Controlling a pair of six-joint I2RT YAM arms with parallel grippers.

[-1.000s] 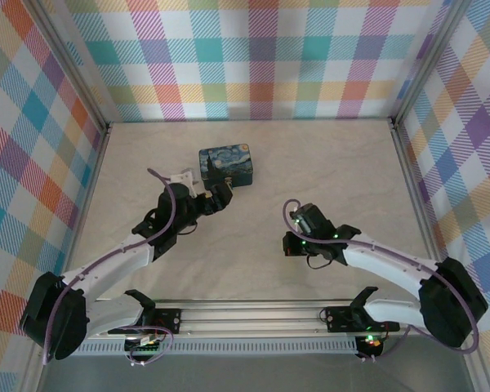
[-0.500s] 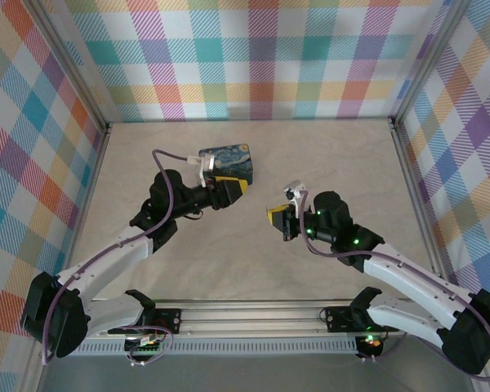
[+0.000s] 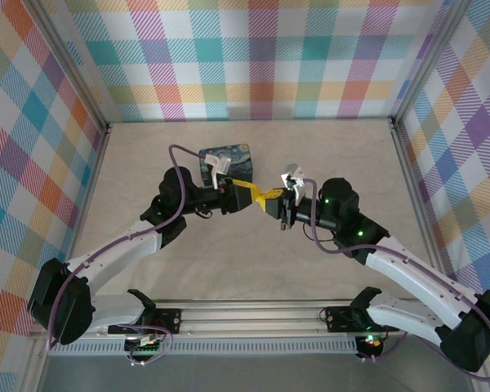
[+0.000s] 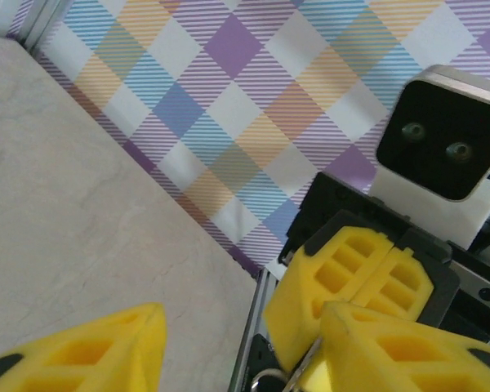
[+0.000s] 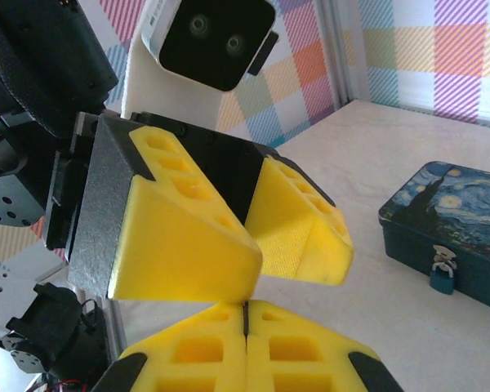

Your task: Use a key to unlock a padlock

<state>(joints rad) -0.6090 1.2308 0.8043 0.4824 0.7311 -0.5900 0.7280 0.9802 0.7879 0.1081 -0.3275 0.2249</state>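
Right wrist view: padlock (image 5: 443, 280) dangles off the front of the painted tin (image 5: 441, 204), lower right of frame. Right gripper (image 5: 245, 318) clenched tight at bottom centre; left gripper (image 5: 302, 257) spread apart, just above it.

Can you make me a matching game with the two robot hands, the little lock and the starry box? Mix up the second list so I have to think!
Things:
1. left gripper
2. right gripper
3. padlock
4. tin

What fits:
A. hangs on the front of the starry box
B. yellow fingers pressed shut
C. yellow fingers spread open
D. sits on the table, with a night sky painted on it

Right pairs: 1-C, 2-B, 3-A, 4-D.
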